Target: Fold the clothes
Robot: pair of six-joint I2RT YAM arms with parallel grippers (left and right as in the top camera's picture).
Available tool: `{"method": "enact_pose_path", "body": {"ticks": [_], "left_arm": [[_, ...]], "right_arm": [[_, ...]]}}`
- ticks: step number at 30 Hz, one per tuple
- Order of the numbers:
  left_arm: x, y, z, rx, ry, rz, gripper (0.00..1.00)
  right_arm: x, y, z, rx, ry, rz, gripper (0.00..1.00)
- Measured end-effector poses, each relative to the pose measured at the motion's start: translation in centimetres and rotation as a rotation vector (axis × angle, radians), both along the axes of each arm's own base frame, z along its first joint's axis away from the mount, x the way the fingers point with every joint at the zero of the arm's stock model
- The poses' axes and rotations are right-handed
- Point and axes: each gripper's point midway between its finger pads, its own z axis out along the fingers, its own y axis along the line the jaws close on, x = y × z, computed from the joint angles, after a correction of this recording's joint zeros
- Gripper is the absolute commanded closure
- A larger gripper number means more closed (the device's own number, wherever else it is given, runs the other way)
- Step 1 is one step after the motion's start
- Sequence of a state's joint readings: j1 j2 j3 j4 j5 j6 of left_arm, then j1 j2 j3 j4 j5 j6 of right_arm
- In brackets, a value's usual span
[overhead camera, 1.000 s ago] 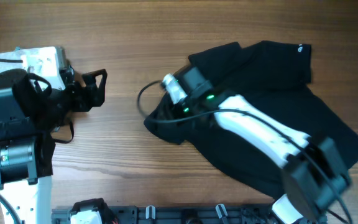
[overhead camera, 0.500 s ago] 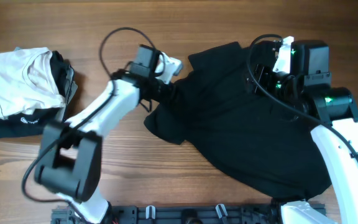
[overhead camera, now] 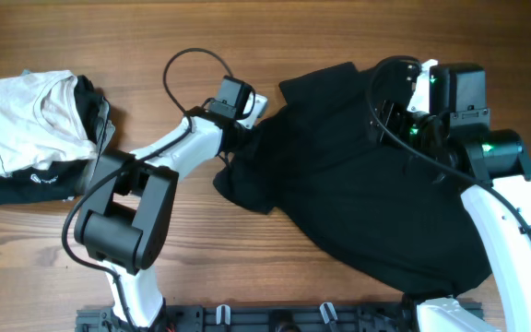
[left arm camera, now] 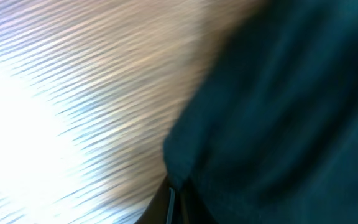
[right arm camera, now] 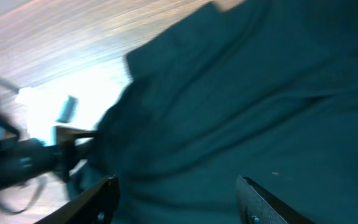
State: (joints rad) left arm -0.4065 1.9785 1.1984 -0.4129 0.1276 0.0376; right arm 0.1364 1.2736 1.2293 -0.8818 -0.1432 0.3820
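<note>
T-shirt (overhead camera: 367, 194), black, lies rumpled on the right half of the wooden table (overhead camera: 109, 37). The left gripper (overhead camera: 245, 136) sits at the T-shirt's left edge, jaws pressed together on the fabric there. The right gripper (overhead camera: 393, 115) hangs over the T-shirt's upper part, fingers (right arm camera: 107, 196) spread, holding nothing. A folded white garment (overhead camera: 26, 115) rests at the table's far left, well apart.

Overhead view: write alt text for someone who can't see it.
A crumpled black T-shirt lies on a wooden table, the left end effector closed at its left edge and the right end effector open above its upper part. A folded white garment sits far left.
</note>
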Motion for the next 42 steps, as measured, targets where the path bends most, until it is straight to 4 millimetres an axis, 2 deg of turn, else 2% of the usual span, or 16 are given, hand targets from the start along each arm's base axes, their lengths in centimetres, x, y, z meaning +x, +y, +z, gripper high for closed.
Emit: {"method": "enact_pose_path", "body": {"ticks": [2, 5, 7, 9, 12, 19, 22, 23, 25, 26, 30, 32, 33, 34, 38, 42], "left_arm": [[0.3, 3.8, -0.1, 0.073, 0.052, 0.205, 0.96], [-0.2, 14.9, -0.1, 0.157, 0.166, 0.607, 0.96], [-0.7, 20.2, -0.1, 0.114, 0.216, 0.781, 0.95], [-1.3, 23.0, 0.0, 0.058, 0.25, 0.867, 0.76], [-1.6, 22.1, 1.5, 0.015, 0.238, 0.842, 0.55], [-0.5, 16.7, 12.1, -0.1, -0.028, 0.63, 0.53], [-0.8, 13.4, 13.3, -0.106, -0.062, 0.493, 0.53], [-0.9, 12.7, 13.3, -0.105, -0.062, 0.466, 0.53], [-0.9, 11.5, 13.4, -0.109, -0.072, 0.425, 0.53], [-0.9, 11.3, 13.4, -0.11, -0.074, 0.415, 0.53], [-0.6, 11.2, 13.6, -0.112, -0.087, 0.41, 0.5], [-0.5, 11.2, 13.7, -0.114, -0.093, 0.409, 0.39], [-0.4, 11.1, 13.7, -0.115, -0.096, 0.408, 0.36], [-0.1, 11.1, 13.9, -0.119, -0.111, 0.403, 0.32], [0.9, 10.0, 14.7, -0.148, -0.165, 0.36, 0.31], [1.6, 6.8, 15.6, -0.173, -0.235, 0.224, 0.36]], "right_arm": [[-0.1, -1.1, -0.3, -0.05, 0.01, -0.036, 0.35], [-0.3, -2.6, -1.6, -0.108, 0.036, -0.116, 0.36], [-0.4, -3.6, -3.8, -0.139, 0.095, -0.171, 0.36], [-0.5, -4.6, -7.0, -0.166, 0.19, -0.216, 0.36], [-0.9, -8.0, -11.8, -0.182, 0.356, -0.33, 0.37], [-5.0, -16.2, -19.9, -0.015, 0.707, -0.584, 0.41], [-6.2, -17.3, -21.4, 0.041, 0.764, -0.63, 0.41], [-6.3, -17.5, -21.7, 0.049, 0.765, -0.64, 0.45], [-6.7, -17.5, -22.5, 0.064, 0.758, -0.648, 0.82], [-6.5, -17.5, -22.6, 0.069, 0.746, -0.646, 0.96], [-4.7, -18.8, -22.6, 0.089, 0.652, -0.728, 0.96], [-4.1, -22.1, -22.3, 0.081, 0.59, -0.849, 0.96], [-5.1, -25.1, -21.9, 0.058, 0.582, -0.944, 0.67], [-5.4, -28.1, -21.0, 0.046, 0.554, -1.026, 0.5], [-4.0, -35.3, -15.9, 0.083, 0.368, -1.1, 0.41], [-0.9, -32.3, -13.9, 0.205, 0.301, -0.916, 0.38]]}}
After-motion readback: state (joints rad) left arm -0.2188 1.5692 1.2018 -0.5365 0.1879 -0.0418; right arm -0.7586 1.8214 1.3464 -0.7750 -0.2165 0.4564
